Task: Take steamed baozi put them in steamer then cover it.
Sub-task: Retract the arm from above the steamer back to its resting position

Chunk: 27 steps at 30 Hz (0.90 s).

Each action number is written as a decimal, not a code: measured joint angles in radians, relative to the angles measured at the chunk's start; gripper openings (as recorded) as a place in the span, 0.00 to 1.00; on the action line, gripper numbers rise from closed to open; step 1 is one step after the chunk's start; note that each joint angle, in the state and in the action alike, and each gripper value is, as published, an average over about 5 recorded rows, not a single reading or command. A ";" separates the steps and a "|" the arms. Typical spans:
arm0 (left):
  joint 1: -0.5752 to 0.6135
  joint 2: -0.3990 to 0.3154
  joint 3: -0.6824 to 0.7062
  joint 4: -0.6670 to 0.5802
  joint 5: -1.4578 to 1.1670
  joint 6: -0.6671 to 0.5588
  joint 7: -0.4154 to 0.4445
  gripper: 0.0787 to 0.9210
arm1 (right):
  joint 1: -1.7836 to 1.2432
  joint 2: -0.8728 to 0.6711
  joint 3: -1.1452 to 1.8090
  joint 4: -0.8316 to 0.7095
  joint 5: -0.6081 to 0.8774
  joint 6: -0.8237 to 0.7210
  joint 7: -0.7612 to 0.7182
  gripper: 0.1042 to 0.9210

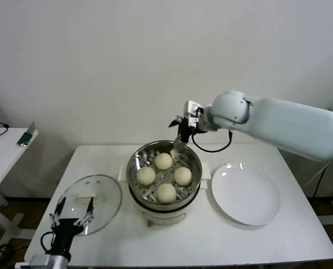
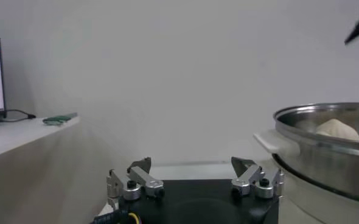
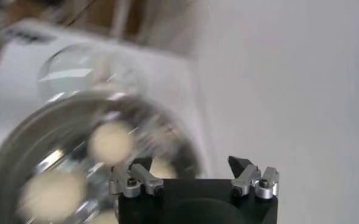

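Four cream-white baozi lie in the shiny steel steamer on its white pot base at the table's middle. In the right wrist view the baozi and steamer show blurred below. My right gripper is open and empty, above the steamer's far rim; it shows in the right wrist view. The glass cover with its cream handle lies flat on the table left of the steamer. My left gripper is open and empty at the cover's near edge; it shows in the left wrist view, with the steamer to one side.
A flat white plate lies right of the steamer. A small side table with a green object stands at the far left. The wall is close behind the table.
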 measured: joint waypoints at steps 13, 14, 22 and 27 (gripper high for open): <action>-0.044 0.033 -0.004 0.030 0.056 -0.020 -0.026 0.88 | -0.700 -0.225 0.734 0.077 -0.108 0.189 0.208 0.88; -0.046 0.035 -0.004 0.033 0.063 -0.021 -0.029 0.88 | -0.765 -0.228 0.800 0.085 -0.120 0.206 0.212 0.88; -0.051 0.046 -0.002 0.056 0.152 -0.042 -0.060 0.88 | -1.296 -0.150 1.305 0.155 -0.222 0.339 0.229 0.88; -0.046 0.056 -0.002 0.065 0.274 -0.054 -0.120 0.88 | -1.589 -0.047 1.526 0.193 -0.284 0.431 0.230 0.88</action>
